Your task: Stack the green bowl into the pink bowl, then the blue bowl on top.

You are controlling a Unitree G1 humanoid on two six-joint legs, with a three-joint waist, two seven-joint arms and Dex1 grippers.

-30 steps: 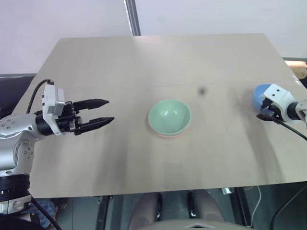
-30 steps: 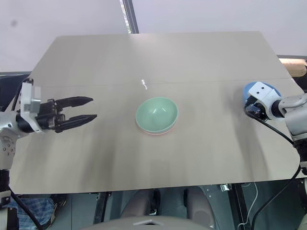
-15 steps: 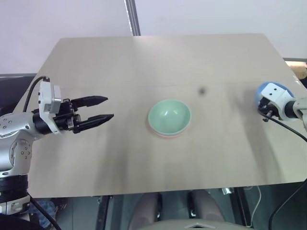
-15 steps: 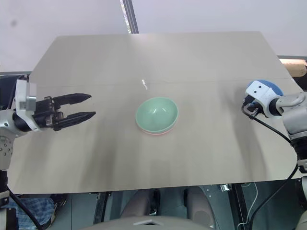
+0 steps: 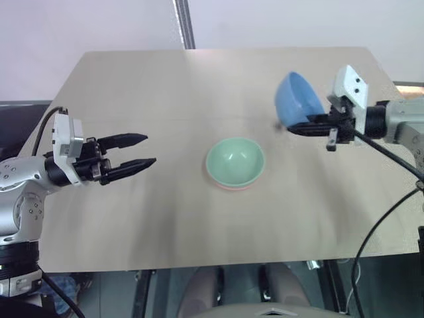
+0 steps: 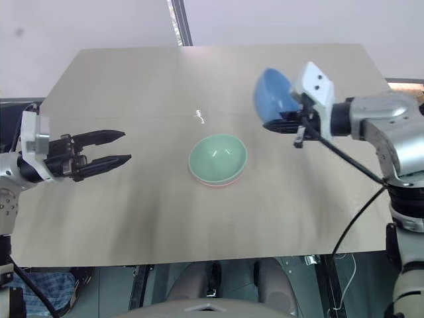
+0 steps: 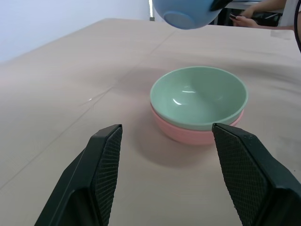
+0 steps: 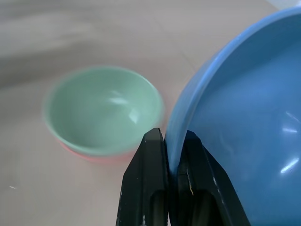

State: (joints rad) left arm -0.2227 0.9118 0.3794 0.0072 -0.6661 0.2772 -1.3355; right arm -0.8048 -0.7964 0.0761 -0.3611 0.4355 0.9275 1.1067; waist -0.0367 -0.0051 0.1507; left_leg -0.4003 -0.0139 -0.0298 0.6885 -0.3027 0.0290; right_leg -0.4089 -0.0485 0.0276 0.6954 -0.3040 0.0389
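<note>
On the near left, the left gripper (image 5: 142, 151) hangs released and empty. At the middle of the table (image 5: 199, 79), the green bowl (image 5: 234, 161) already sits inside the pink bowl (image 7: 188, 135). Just beyond, the right gripper (image 5: 297, 127) pinches the blue bowl (image 5: 297, 99) by its rim, tilted in the air and not yet stacked.

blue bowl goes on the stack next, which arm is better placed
Right. Its tool is shut on the blue bowl, held in the air near the green bowl. The left tool is open and empty.
</note>
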